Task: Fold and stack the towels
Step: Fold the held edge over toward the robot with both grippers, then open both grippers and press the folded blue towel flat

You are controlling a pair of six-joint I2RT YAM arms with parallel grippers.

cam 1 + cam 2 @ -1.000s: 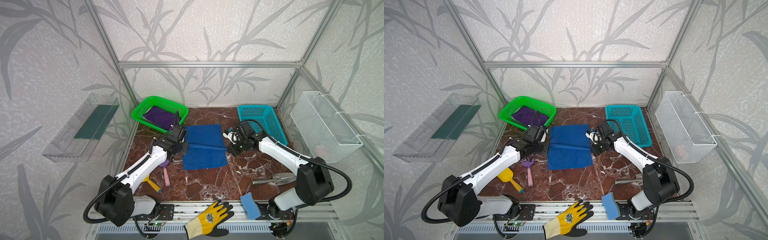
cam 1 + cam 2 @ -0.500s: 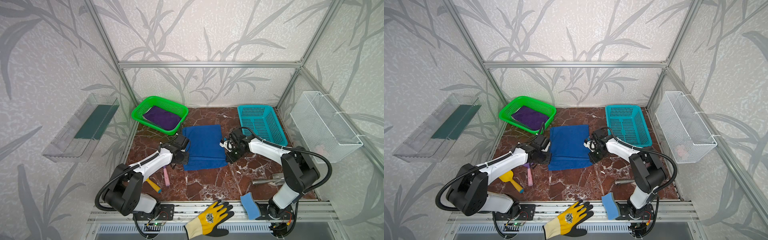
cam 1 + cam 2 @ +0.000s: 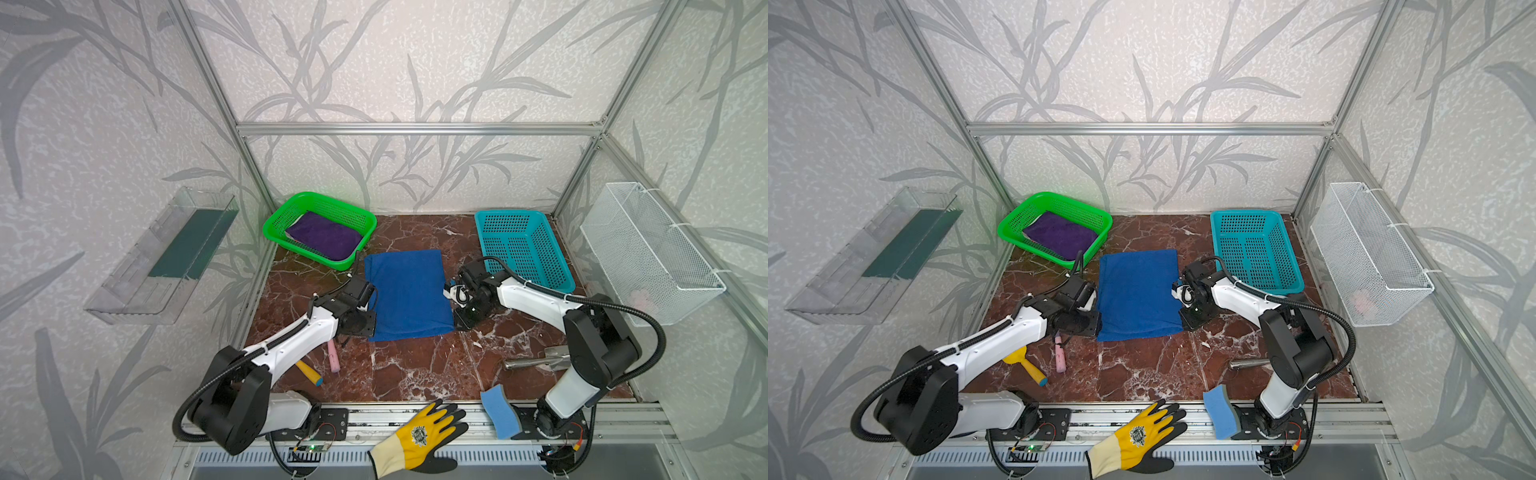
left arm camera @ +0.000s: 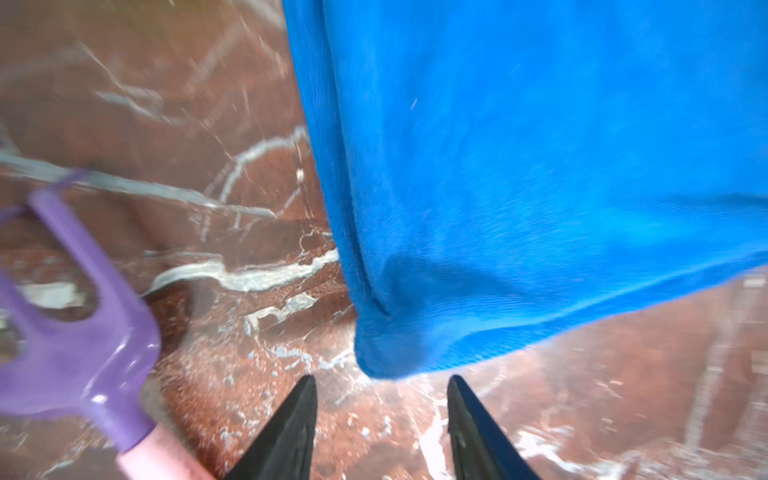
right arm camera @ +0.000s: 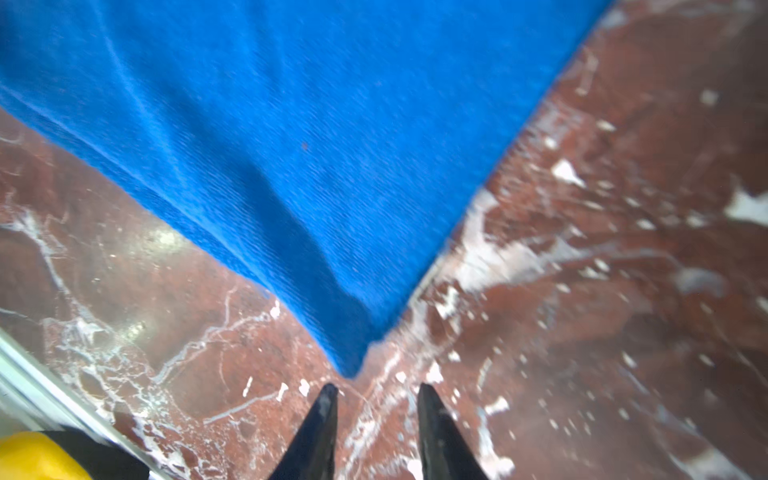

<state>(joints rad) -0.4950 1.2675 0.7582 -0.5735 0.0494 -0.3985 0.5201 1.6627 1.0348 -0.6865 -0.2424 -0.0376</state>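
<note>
1. On the marble tabletop [image 3: 415,374], mid-scene, the blue towel [image 3: 407,293] lies flat as a neat rectangle. It sits betw. the green basket [image 3: 274,220] and the teal basket [image 3: 523,249]. The purple towel [image 3: 326,239] sits inside the green basket.
2. Vs 1 s ago: both grippers were further back along the blue towel's side edges, w/ a crease line across the cloth betw. them. Now the left gripper [image 3: 370,328] is at the near-left corner and the right gripper [image 3: 459,324] at the near-right corner. The crease no longer shows.
3. Fingers were pressed together then; now both pairs stand apart.
4. Left wrist view: the left gripper [image 4: 380,380] has its fingers spread. The towel corner [image 4: 540,166] lies just ahead of the tips, not betw. them, so nothing is pinched. A purple rake head [image 4: 75,353] on a pink handle lies beside.
5. Right wrist view: the right gripper [image 5: 374,388] has its fingers spread too, w/ the towel corner [image 5: 291,124] just off the tips.
6. Writing: the yellow glove [image 3: 419,436] on the front rail has a round badge on its back, too small to read.
</note>
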